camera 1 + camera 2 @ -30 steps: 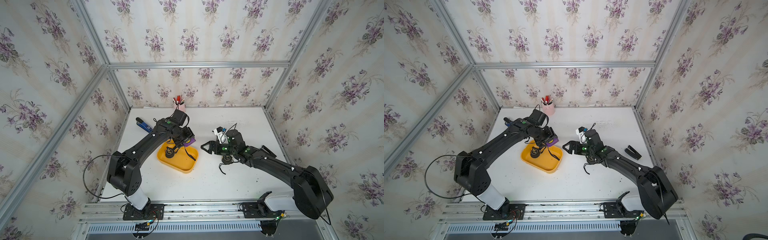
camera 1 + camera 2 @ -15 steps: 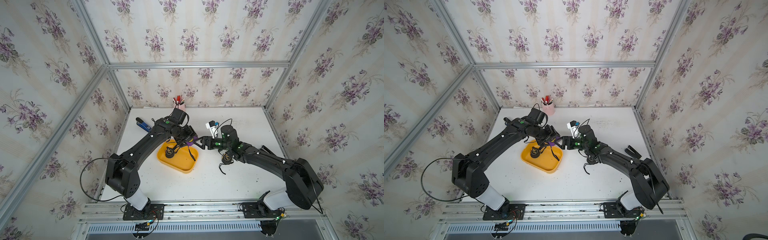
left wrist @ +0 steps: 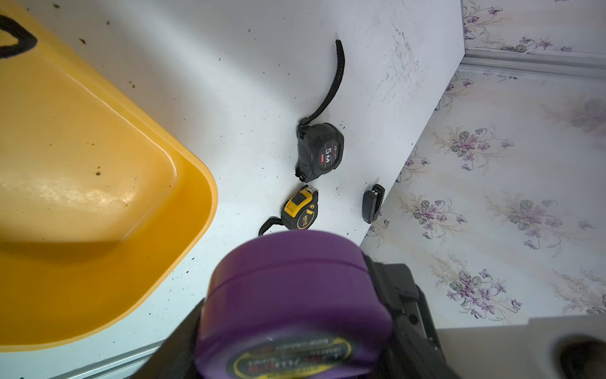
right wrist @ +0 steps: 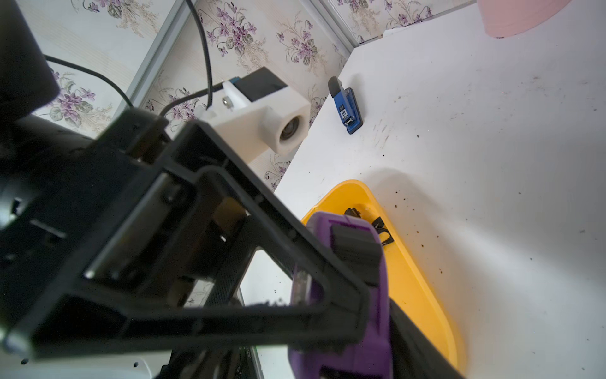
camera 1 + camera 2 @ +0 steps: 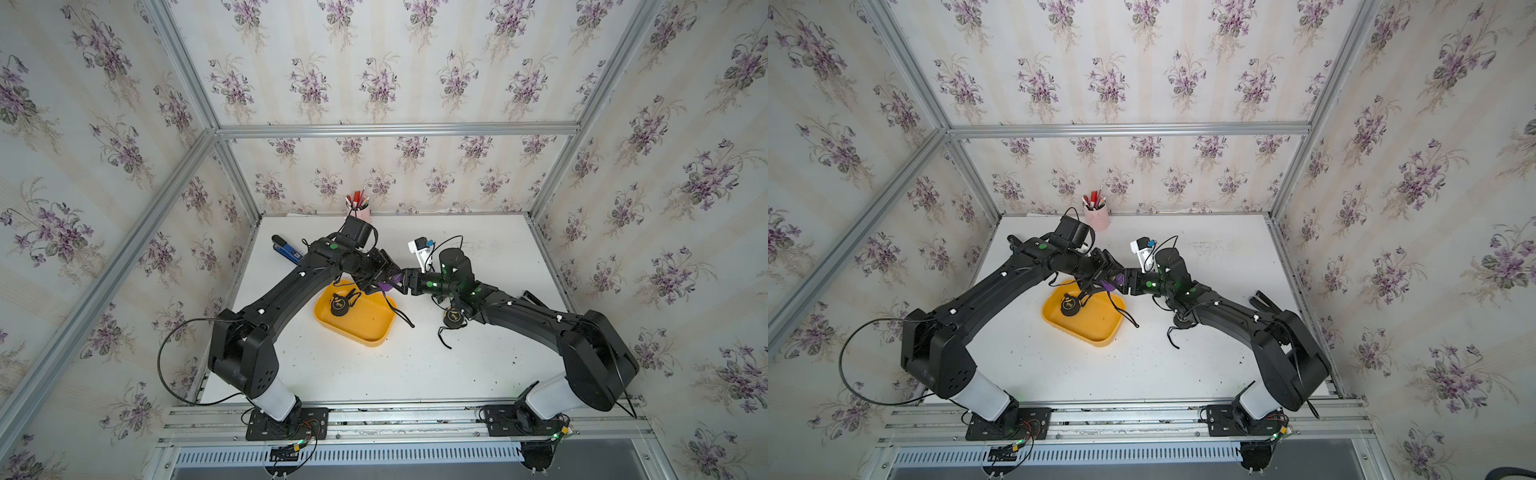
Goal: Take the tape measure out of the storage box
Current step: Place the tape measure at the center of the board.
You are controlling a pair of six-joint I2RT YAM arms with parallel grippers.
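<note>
The yellow storage box [image 5: 365,337] [image 5: 1096,340] lies mid-table. A black and yellow tape measure [image 5: 340,306] rests in its far left corner. Above the box's far right edge, my left gripper [image 5: 384,280] [image 3: 295,328] is shut on a purple tape measure [image 5: 390,285] [image 3: 295,288] [image 4: 380,315]. From the right, my right gripper [image 5: 402,285] [image 5: 1124,283] meets it, its jaws partly closed around the purple case. One finger lies against the case; the left gripper's frame hides the other.
A black tape measure [image 3: 323,152] and a yellow and black one [image 3: 300,210] lie on the table right of the box, under the right arm. A black stapler [image 3: 372,203] sits near the right edge, a blue stapler [image 4: 347,110] far left, a pink pen cup [image 5: 1096,216] at the back.
My right arm swung left from beside the box to the purple tape measure, and its wide jaws narrowed around it. The left gripper carried that tape measure slightly up and right.
</note>
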